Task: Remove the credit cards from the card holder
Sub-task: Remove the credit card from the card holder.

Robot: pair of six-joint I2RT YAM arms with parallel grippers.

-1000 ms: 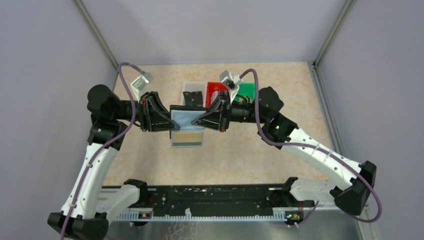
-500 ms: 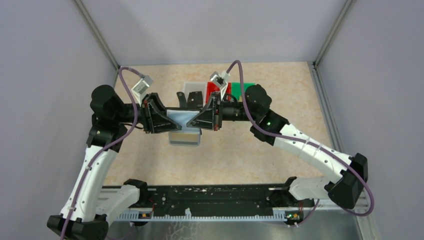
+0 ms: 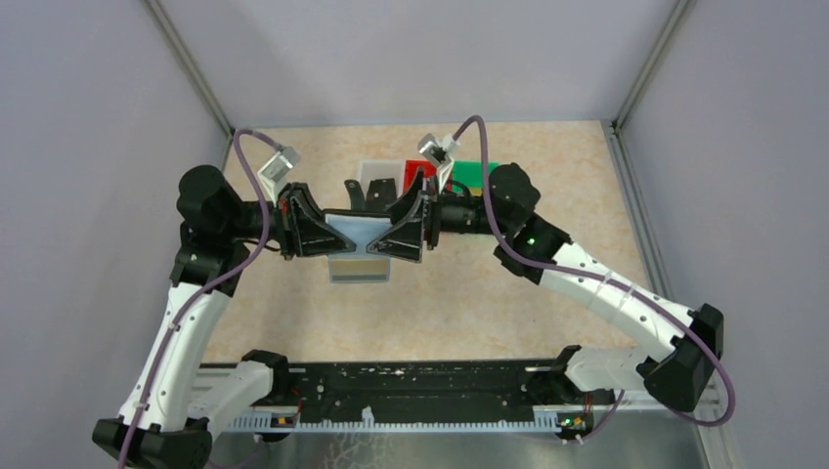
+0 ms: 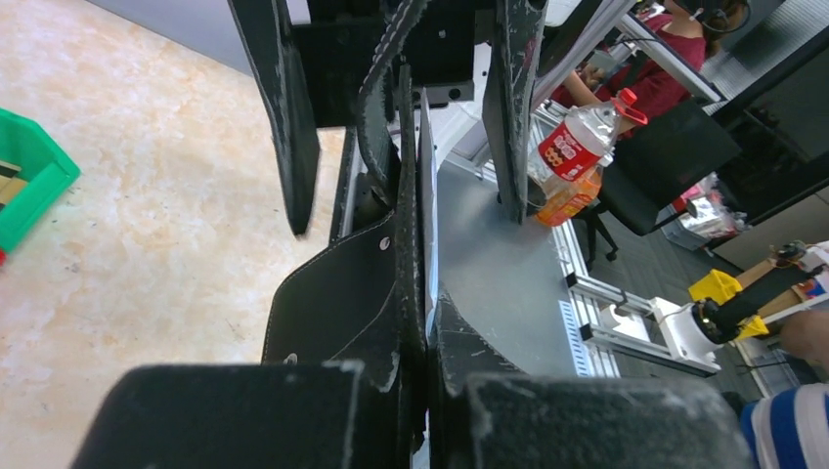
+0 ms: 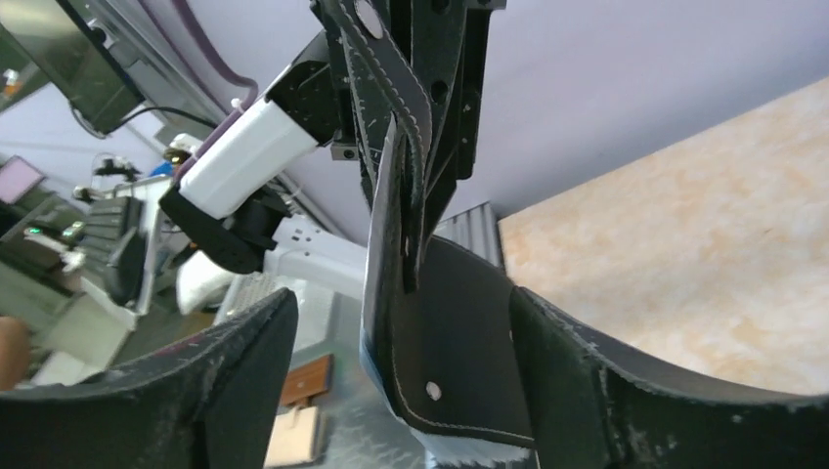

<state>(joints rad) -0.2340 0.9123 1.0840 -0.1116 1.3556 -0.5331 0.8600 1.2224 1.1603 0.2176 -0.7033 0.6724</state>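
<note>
The card holder, black with a pale blue inner panel, hangs in the air between both grippers above the table. My left gripper is shut on its left end; in the left wrist view the black flap is pinched flat between my fingers. My right gripper is open, its fingers standing on either side of the holder's other end without pressing it. A lower panel with a gold-tan credit card hangs beneath the holder.
At the back of the table, behind the grippers, stand a white bin, a red bin and a green bin. The green bin also shows at the left edge of the left wrist view. Grey walls enclose the table.
My left gripper has closed onto the card holder and my right gripper has let go and opened. Both grippers and the holder have stayed nearly in place.
</note>
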